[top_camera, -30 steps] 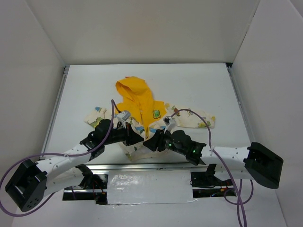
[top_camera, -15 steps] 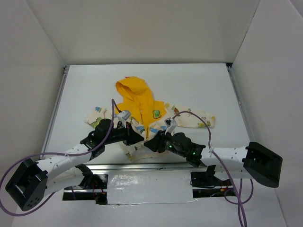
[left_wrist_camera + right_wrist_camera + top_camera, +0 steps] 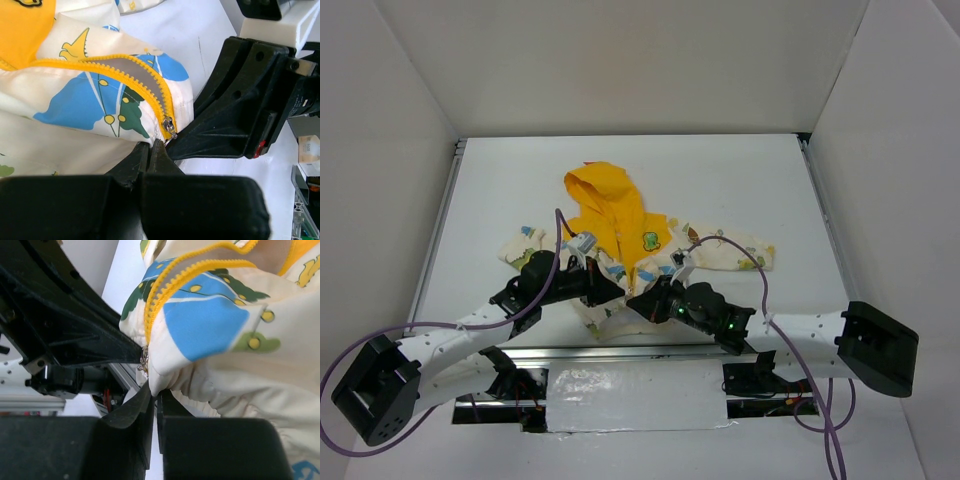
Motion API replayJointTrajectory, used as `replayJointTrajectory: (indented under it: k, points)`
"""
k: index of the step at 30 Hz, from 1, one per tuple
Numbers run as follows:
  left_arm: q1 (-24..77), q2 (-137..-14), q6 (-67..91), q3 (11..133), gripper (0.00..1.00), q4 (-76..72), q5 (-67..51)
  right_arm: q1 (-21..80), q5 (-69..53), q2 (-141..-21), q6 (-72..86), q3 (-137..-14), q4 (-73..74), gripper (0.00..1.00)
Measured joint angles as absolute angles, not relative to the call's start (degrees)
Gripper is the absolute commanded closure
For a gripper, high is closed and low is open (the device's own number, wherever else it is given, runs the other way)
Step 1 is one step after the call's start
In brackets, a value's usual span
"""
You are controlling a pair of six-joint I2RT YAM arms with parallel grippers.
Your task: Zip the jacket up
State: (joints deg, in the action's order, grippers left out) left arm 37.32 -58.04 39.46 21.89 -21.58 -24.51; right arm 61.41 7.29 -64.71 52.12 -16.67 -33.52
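White table (image 3: 740, 180) beneath the jacket (image 3: 620, 225), plain white walls (image 3: 620, 60) behind and on either side of it. Lies front up close to the arms' bases, yellow hood (image 3: 595, 185) at its far end, sleeves spread out sideways. Clamped at the bottom hem by the left gripper (image 3: 151, 150), fingers pressed together on cloth at the foot of the zip (image 3: 145, 82). Pinched there too by the right gripper (image 3: 154, 392), fingers tight on the hem just below the silver slider (image 3: 144, 360). Gapes above the slider, yellow teeth parted. From overhead, hem and slider visible between the tips of both black grippers.
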Motion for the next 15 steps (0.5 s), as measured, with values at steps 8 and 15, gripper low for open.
replayJointTrajectory:
  k: [8, 15]
  points:
    - [37.3, -58.2, 39.5, 22.1, 1.0, -22.4, -24.5, 61.9, 7.4, -62.9, 54.3, -16.3, -33.4, 1.0]
    - [37.7, -58.7, 39.5, 22.3, 1.0, -23.4, -25.0, 62.0, 7.6, -59.4, 60.6, -16.8, -28.8, 1.0]
